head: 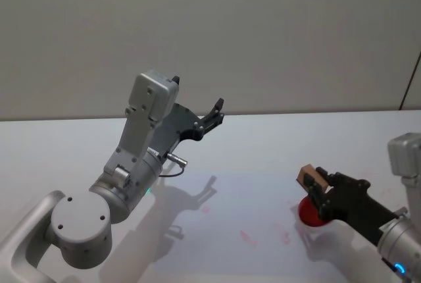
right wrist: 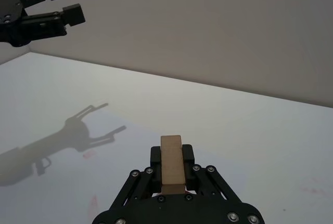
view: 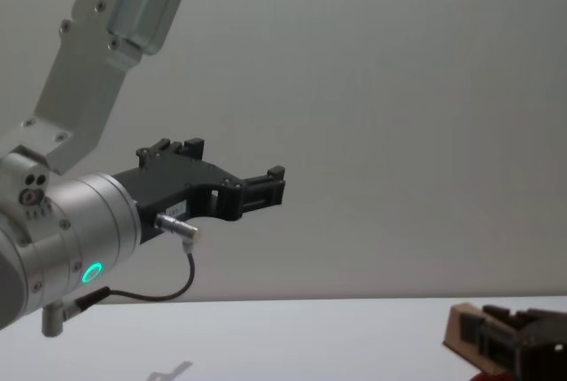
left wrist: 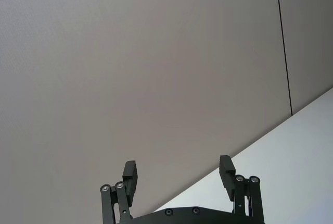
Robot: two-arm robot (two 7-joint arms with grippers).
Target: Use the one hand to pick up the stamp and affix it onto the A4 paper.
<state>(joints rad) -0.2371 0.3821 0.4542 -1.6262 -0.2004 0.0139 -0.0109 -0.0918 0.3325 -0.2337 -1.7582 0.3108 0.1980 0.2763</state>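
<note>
My right gripper (head: 314, 185) is shut on the stamp (head: 310, 177), a small light-brown wooden block that stands between the black fingers (right wrist: 188, 156) in the right wrist view (right wrist: 171, 162). A red round part (head: 309, 213) shows just beneath it, close to the table. The chest view has the block (view: 460, 331) low at the right edge. The A4 paper (head: 250, 204) lies flat on the white table, faintly paler, with a few faint red marks (head: 247, 237). The stamp hangs near the paper's right side. My left gripper (head: 216, 113) is raised high and open, holding nothing.
The white table (head: 316, 131) runs back to a plain grey wall. My left arm's big grey elbow (head: 80, 225) fills the near left corner, and its shadow (head: 191, 197) falls across the paper. The left gripper (right wrist: 60, 5) also shows far off in the right wrist view.
</note>
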